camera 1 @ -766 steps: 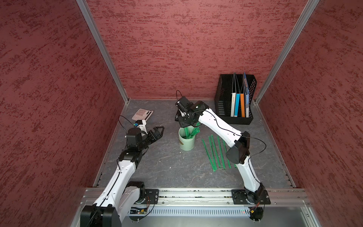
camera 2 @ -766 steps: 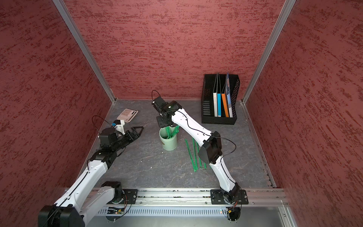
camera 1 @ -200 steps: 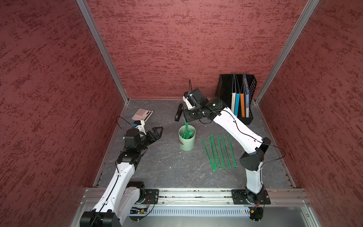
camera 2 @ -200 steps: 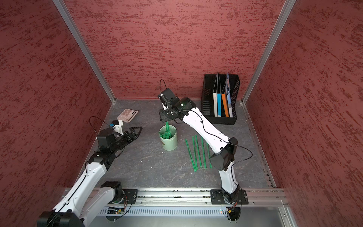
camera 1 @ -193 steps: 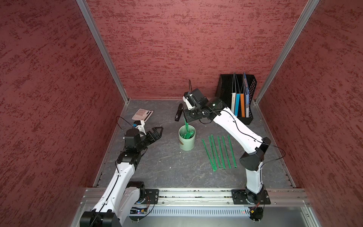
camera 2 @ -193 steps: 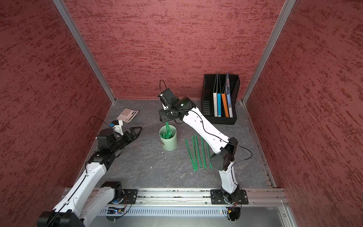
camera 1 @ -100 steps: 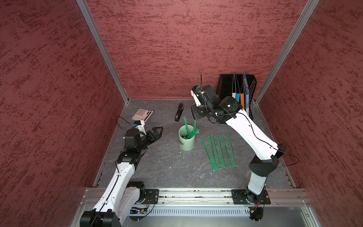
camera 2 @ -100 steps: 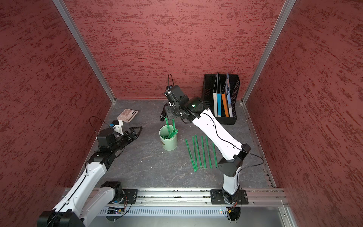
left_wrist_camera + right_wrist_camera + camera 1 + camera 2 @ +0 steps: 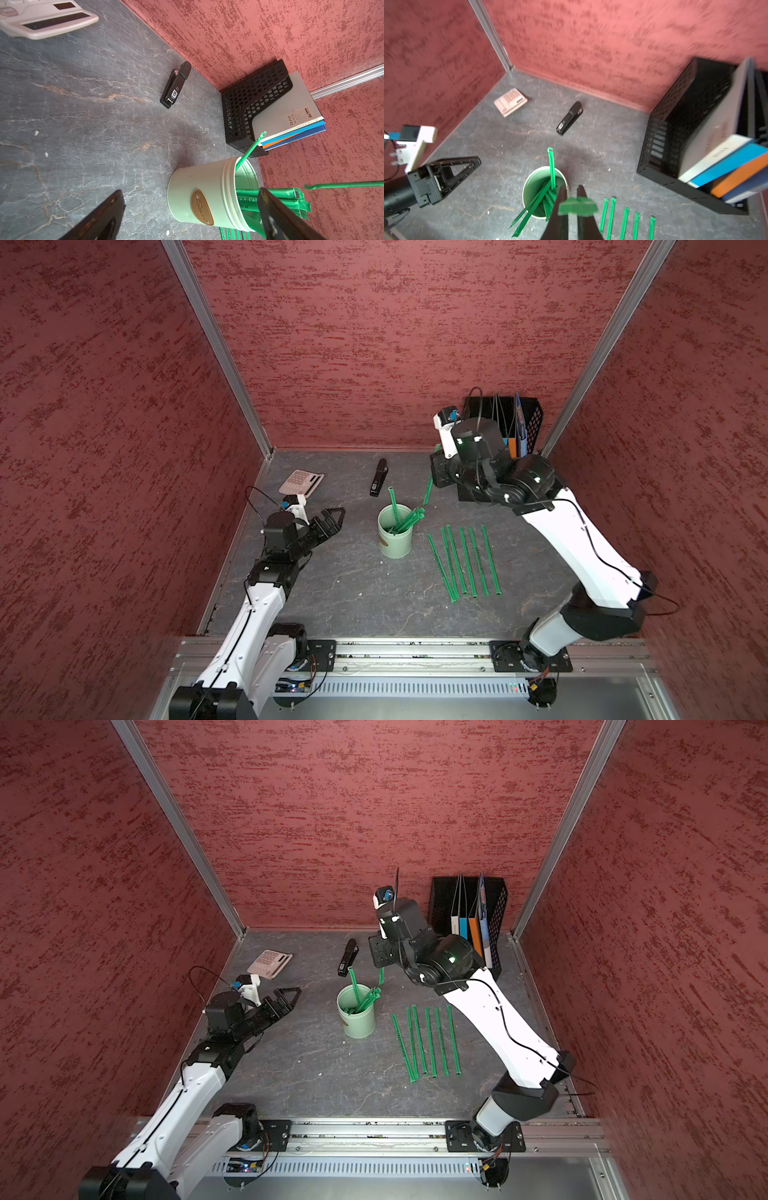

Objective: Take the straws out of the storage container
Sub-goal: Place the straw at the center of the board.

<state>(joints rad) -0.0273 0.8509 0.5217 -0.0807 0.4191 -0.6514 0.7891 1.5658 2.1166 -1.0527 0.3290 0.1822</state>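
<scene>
My right gripper [image 9: 435, 473], clamped on one straw [image 9: 427, 489], has lifted it clear of the storage container [image 9: 395, 541] at mid-worktop. Remaining straws [image 9: 402, 522] need further cycles. Left gripper [image 9: 332, 516]: jaws apart.

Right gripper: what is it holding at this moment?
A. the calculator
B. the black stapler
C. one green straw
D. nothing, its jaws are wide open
C: in the right wrist view the right gripper is shut on a green straw, which hangs below it in both top views, while the stapler and the calculator lie apart from it.
</scene>
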